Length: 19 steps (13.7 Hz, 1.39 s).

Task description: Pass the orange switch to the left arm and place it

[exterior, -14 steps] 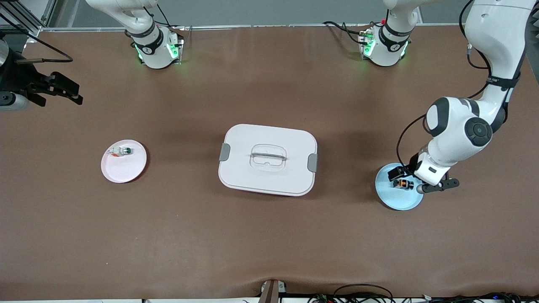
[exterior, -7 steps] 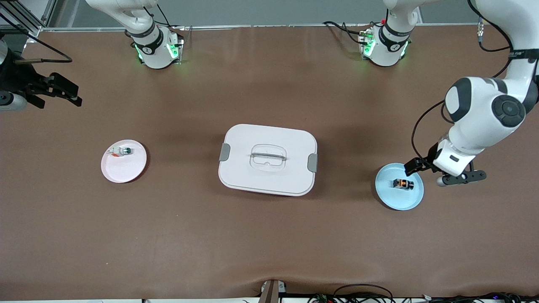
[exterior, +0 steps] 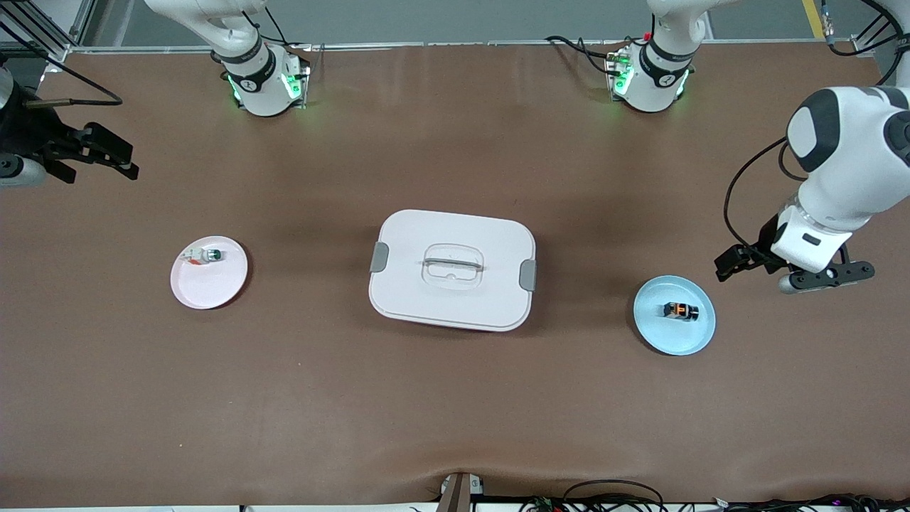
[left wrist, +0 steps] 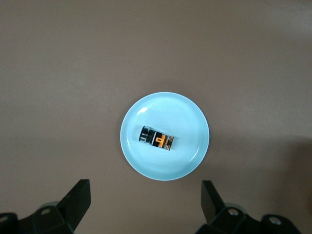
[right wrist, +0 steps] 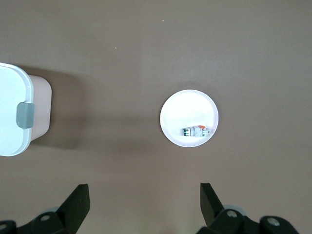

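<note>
Big brown table (exterior: 455,398). White box (exterior: 452,269) sits mid-table, lid on, grey latches at both ends.

Left arm (exterior: 846,163) is up at its own end of the table; left gripper (exterior: 790,269) hangs over bare table just beside the blue plate (exterior: 693,340), fingers spread wide, nothing in them. The left wrist view shows both fingertips (left wrist: 78,195) well apart with the plate between them farther down.

Right arm waits at its end; right gripper (exterior: 99,153) hangs over bare table near the edge, fingers parted, empty.

Pink plate (exterior: 213,288) lies toward the right arm's end, with a small clear green-capped switch (exterior: 202,255) on it. Not the target.

Orange switch (exterior: 680,311) lies on its side in the blue plate, near its middle, touched by nothing.

Step, as I judge it: the switch is ungrasped and lies in a plate at the left arm's end. That is the goal. Next move calls for the left gripper just to withdraw, open and empty.
</note>
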### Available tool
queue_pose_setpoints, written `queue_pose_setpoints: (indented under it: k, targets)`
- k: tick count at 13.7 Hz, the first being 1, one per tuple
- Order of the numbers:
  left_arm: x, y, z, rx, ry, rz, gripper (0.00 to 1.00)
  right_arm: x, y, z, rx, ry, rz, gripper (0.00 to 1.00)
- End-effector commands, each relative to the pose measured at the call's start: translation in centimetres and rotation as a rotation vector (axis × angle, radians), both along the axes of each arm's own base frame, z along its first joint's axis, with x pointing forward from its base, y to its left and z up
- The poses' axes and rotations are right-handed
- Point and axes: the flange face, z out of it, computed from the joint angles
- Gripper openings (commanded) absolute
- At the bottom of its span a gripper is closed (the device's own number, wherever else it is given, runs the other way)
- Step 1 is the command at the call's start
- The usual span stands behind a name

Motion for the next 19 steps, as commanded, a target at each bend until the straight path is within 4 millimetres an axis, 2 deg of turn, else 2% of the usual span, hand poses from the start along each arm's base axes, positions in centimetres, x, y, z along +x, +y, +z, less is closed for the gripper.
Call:
queue_pose_setpoints:
  k: [1,7,11,14,19]
  targets:
    - [-1.1,0.6,2.4,0.016,-0.005,-0.028,1.00,-0.8,-0.2,0.3,0.011,-0.010,0.005,1.00]
    - [-1.3,0.5,7.5,0.024,0.034,-0.026,1.00,-0.8,-0.2,0.2,0.005,-0.010,0.006,1.00]
    - [-1.1,0.7,10.0,0.013,0.039,-0.019,1.00,-0.8,-0.2,0.1,0.015,-0.005,0.000,1.00]
    - [-1.1,0.4,10.3,0.013,0.033,-0.023,1.00,-0.8,-0.1,0.1,0.037,-0.003,-0.008,1.00]
    - [-0.9,-1.0,9.7,0.012,0.043,-0.046,1.00,-0.9,-0.7,0.0,0.049,0.009,-0.041,1.00]
